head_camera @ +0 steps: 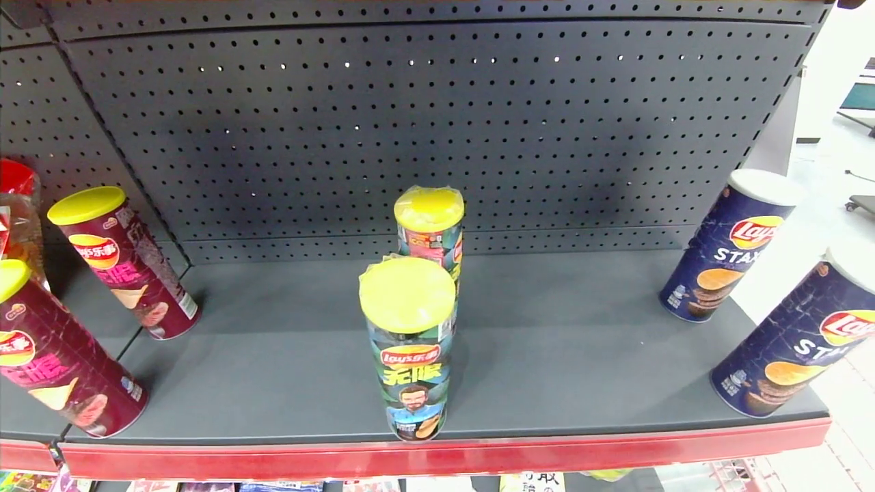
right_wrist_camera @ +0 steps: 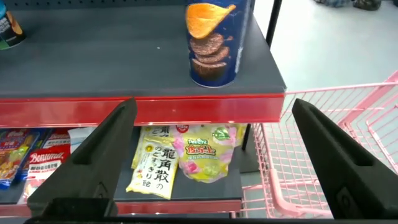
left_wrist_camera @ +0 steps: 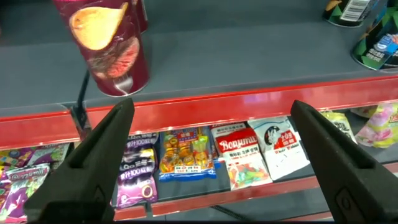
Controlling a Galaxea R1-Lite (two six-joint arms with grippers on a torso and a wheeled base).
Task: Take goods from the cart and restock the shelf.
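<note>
On the grey shelf point(head_camera: 560, 369) stand upright chip cans. Two with yellow lids and a green-blue wrap stand in the middle, one at the front point(head_camera: 410, 348) and one behind it point(head_camera: 431, 229). Two maroon cans point(head_camera: 126, 260) point(head_camera: 55, 355) stand on the left, two dark blue cans point(head_camera: 735, 246) point(head_camera: 796, 342) on the right. My left gripper point(left_wrist_camera: 211, 155) is open with nothing between its fingers, in front of the shelf's red edge below a maroon can point(left_wrist_camera: 109, 43). My right gripper point(right_wrist_camera: 211, 155) is open and holds nothing, below a blue can point(right_wrist_camera: 214, 40). The pink wire cart point(right_wrist_camera: 336, 155) stands to the right.
A lower shelf holds snack bags point(left_wrist_camera: 186, 152) and candy packets point(right_wrist_camera: 186, 158). A perforated back panel point(head_camera: 437, 137) closes the shelf behind. Bare shelf room lies between the middle cans and the cans on each side. The shelf's right end point(head_camera: 824, 417) is open to the floor.
</note>
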